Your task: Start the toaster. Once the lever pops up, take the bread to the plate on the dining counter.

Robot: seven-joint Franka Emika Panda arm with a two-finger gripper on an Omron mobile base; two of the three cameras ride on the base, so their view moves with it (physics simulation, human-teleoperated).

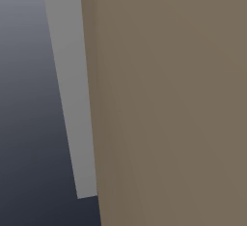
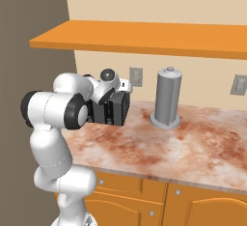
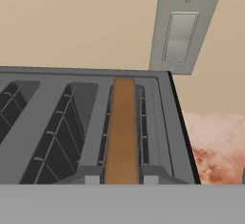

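Where toaster [image 2: 112, 108] stands, marbled counter [image 2: 183, 148]

Left base view pressed against a brown wall [image 1: 173, 99], right base view facing counter [image 2: 193, 143], hand view close above toaster [image 3: 91, 122]

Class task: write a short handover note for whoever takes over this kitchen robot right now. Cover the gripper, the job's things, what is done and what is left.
Gripper: fingers apart, right over the toaster; whether it grips anything cannot be told.
Bread: standing on edge in one toaster slot, the slots beside it empty.
Toaster: on the marbled counter by the wall.
Done: arm brought to the toaster.
Left: confirm toasting has run, lift the bread out, carry it to the plate.
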